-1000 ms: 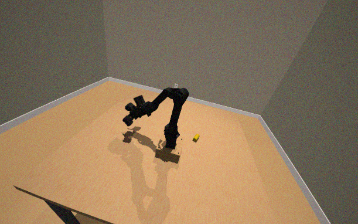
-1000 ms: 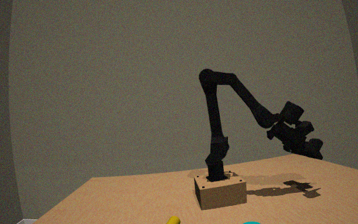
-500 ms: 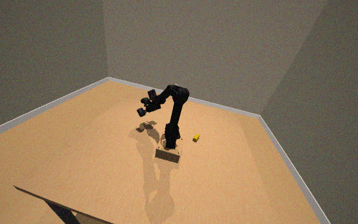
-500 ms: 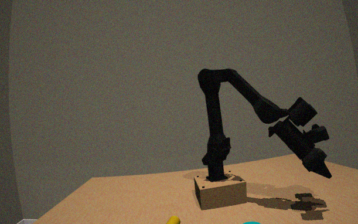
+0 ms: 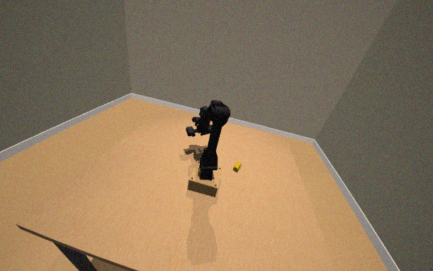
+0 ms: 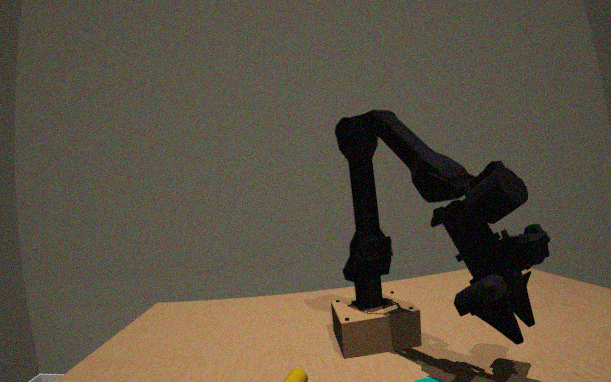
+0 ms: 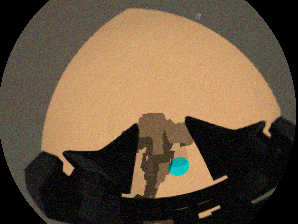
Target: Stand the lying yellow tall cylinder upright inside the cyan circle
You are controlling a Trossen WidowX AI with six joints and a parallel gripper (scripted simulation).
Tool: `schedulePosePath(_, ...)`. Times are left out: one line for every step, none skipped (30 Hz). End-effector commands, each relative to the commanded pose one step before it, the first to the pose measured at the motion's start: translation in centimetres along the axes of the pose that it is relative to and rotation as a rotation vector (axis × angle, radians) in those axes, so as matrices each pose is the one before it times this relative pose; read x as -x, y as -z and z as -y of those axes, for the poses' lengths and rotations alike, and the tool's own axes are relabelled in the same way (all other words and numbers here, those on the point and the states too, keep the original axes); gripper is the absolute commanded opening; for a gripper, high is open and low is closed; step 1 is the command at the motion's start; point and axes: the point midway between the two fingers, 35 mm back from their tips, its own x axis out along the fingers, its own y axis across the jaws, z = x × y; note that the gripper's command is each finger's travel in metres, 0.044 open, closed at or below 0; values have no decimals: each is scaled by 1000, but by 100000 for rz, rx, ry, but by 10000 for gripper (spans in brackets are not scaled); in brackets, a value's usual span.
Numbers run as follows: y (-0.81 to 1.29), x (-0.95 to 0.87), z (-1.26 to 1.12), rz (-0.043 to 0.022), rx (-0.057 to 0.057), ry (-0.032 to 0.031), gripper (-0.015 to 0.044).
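While the gripper (image 6: 508,320) hangs parted and empty | yellow cylinder (image 5: 237,166) lies untouched | best approach: swing over, grasp crosswise.

A wide tan wooden floor (image 5: 117,184) is stretching out to a pale baseboard (image 5: 54,129) running along the foot of the grey walls. Near its middle a small tan block (image 5: 203,188) is sitting flat on the boards, and the black arm is rising from it. Just to one side of that block, apart from it, a yellow tall cylinder (image 5: 237,166) is lying on its side. A cyan circle (image 7: 178,165) is showing flat on the floor in the wrist view, with the arm's shadow (image 5: 203,230) falling dark across the boards.
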Motion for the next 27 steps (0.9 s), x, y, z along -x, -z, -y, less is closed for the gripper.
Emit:
schedulePosePath(809,763,3231,-3962,-7610,4858,309)
schedulePosePath(327,179,943,-1384,-2448,1255,309)
schedulePosePath(331,180,939,-1385,-2459,1221,309)
schedulePosePath(335,180,935,-1386,-2470,1186,309)
schedulePosePath(339,181,930,-1387,-2481,1151,309)
schedulePosePath(343,181,926,-1388,-2492,1116,309)
schedulePosePath(347,182,921,-1389,-2501,1080,309)
schedulePosePath(352,182,916,-1390,-2511,1045,309)
schedulePosePath(356,182,911,-1390,-2520,1009,309)
schedulePosePath(360,183,906,-1391,-2529,973,309)
schedulePosePath(364,183,901,-1392,-2537,937,309)
schedulePosePath(369,183,896,-1392,-2545,901,309)
schedulePosePath(373,183,891,-1393,-2552,865,309)
schedulePosePath(377,183,886,-1393,-2559,828,309)
schedulePosePath(382,183,881,-1394,-2565,791,309)
schedulePosePath(386,183,875,-1394,-2571,754,309)
schedulePosePath(391,182,870,-1394,-2577,717,309)
schedulePosePath(395,182,864,-1394,-2582,680,309)
schedulePosePath(400,182,858,-1394,-2587,643,309)
schedulePosePath(404,181,853,-1394,-2591,606,309)
schedulePosePath(409,181,847,-1394,-2595,568,309)
schedulePosePath(413,180,841,-1394,-2598,530,309)
schedulePosePath(418,180,835,-1393,-2601,493,309)
schedulePosePath(422,179,829,-1393,-2604,455,309)
schedulePosePath(427,178,823,-1392,-2606,417,309)
schedulePosePath(431,177,817,-1391,-2607,379,309)
schedulePosePath(436,176,811,-1390,-2608,341,309)
